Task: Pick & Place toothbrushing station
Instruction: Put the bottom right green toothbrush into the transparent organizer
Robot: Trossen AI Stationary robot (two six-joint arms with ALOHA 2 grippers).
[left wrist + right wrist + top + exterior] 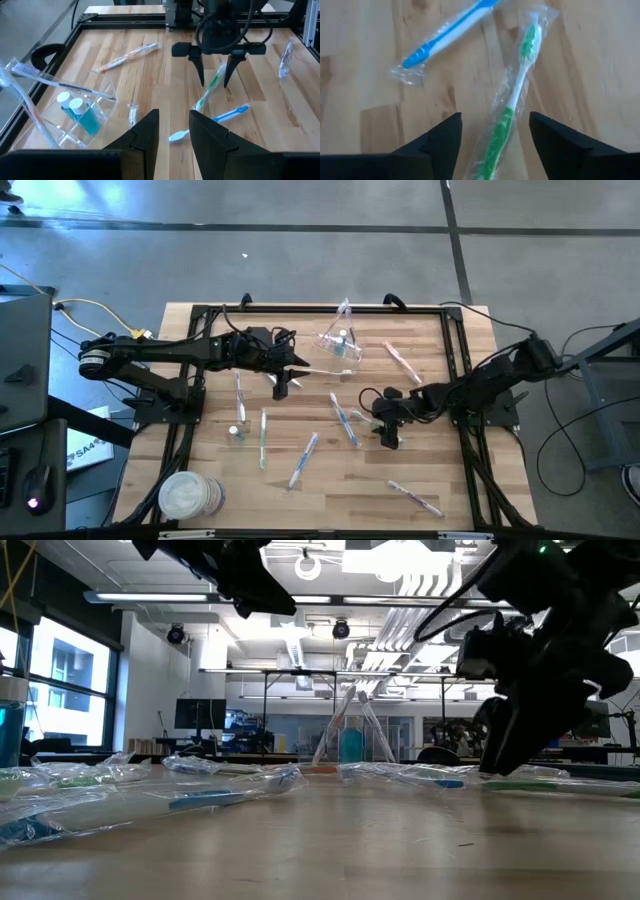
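Note:
A green toothbrush (512,107) in a clear wrapper lies flat on the wooden table. My right gripper (495,117) is open, low over it, with one finger on each side of its handle (215,82). A blue-and-white wrapped toothbrush (445,30) lies close beside it. The clear plastic cup (75,112) stands farther back near the far rail, with toothbrushes and two white-capped bottles (70,102) in it. My left gripper (292,372) hangs high beside the cup, open, with the table and part of the blue-and-white toothbrush showing through its gap (174,115).
More wrapped toothbrushes lie scattered on the table (262,435) (303,458) (415,498) (400,358), and a small bottle (235,432) lies at the left. A stack of white discs (185,495) sits at the near left corner. A black rail (320,308) frames the table.

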